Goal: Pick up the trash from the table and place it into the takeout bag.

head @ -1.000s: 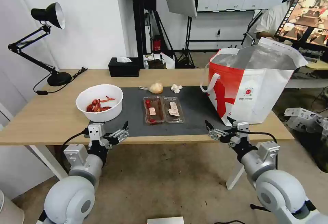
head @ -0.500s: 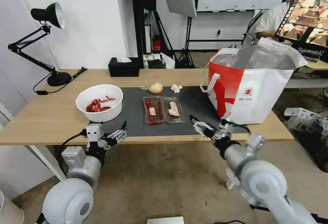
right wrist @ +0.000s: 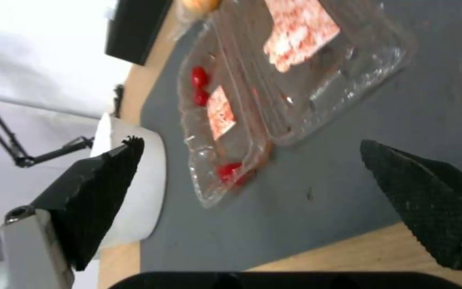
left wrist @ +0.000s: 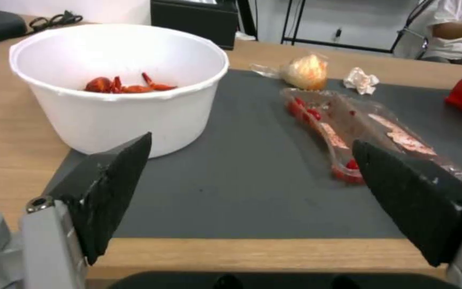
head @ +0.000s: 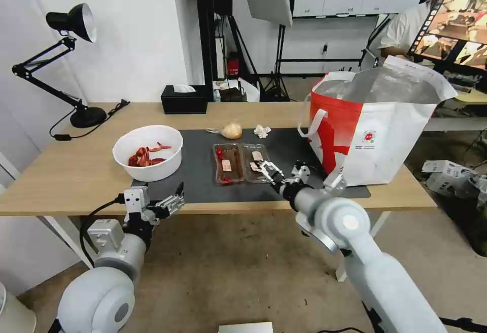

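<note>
The trash lies on the table [head: 66, 175], mostly on its dark mat [head: 289, 153]. There is a white bowl [head: 147, 153] of red shells, a clear hinged tray [head: 242, 163], a small clear bag [head: 232, 130] with a yellowish lump, and a crumpled tissue [head: 262, 131]. At the right stands the red-and-white takeout bag [head: 375, 130], its top open. My right gripper [head: 282, 169] hovers open over the mat at the tray's near right corner, with the tray [right wrist: 274, 80] just beyond its fingers. My left gripper [head: 167, 198] waits open at the table's front edge, facing the bowl [left wrist: 118, 80].
A black tissue box [head: 184, 99] and a black desk lamp [head: 71, 23] stand at the back left of the table. Bare mat lies between the tray and the takeout bag. A screen [head: 454, 23] is beyond the bag.
My right arm has swung left and forward, from outside the front edge near the bag to over the mat beside the tray. The left gripper has drifted slightly left.
</note>
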Robot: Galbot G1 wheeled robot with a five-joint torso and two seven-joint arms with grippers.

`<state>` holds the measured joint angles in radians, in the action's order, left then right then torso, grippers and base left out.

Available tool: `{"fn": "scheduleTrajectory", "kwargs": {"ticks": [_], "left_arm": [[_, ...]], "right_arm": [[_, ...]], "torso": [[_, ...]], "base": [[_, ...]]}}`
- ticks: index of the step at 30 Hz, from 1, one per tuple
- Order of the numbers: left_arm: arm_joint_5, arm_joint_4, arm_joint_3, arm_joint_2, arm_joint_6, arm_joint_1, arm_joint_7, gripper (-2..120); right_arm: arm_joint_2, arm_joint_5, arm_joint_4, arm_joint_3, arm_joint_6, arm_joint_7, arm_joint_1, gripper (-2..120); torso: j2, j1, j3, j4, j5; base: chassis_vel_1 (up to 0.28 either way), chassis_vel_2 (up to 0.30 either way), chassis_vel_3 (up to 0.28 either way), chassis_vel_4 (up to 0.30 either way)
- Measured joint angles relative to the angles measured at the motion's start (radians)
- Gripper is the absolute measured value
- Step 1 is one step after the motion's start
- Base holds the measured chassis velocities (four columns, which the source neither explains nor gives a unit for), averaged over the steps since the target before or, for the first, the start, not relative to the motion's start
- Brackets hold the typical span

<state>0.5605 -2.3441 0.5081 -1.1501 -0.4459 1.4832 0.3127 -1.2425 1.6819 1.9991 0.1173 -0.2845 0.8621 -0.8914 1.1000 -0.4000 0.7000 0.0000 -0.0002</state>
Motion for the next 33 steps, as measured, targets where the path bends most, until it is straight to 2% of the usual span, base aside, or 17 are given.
{"fn": "scheduleTrajectory", "kwargs": {"ticks": [8, 33], "left_arm": [[0.002, 0.011, -0.001, 0.002, 0.003, -0.001, 0.002, 100], [0.003, 0.023, 0.003, 0.007, 0.006, -0.011, 0.005, 100]], "right_arm": [[-0.053, -0.005, -0.082, -0.001, 0.000, 0.016, 0.031, 100], [-0.100, -0.009, -0.164, -0.007, -0.004, 0.003, 0.077, 100]], "torso": [[0.000, 0.000, 0.000, 0.0000, 0.0001], [0.000, 0.000, 0.000, -0.0001, 0.0001]], "base": [[0.000, 0.000, 0.000, 0.000], [0.000, 0.000, 0.000, 0.000]]}}
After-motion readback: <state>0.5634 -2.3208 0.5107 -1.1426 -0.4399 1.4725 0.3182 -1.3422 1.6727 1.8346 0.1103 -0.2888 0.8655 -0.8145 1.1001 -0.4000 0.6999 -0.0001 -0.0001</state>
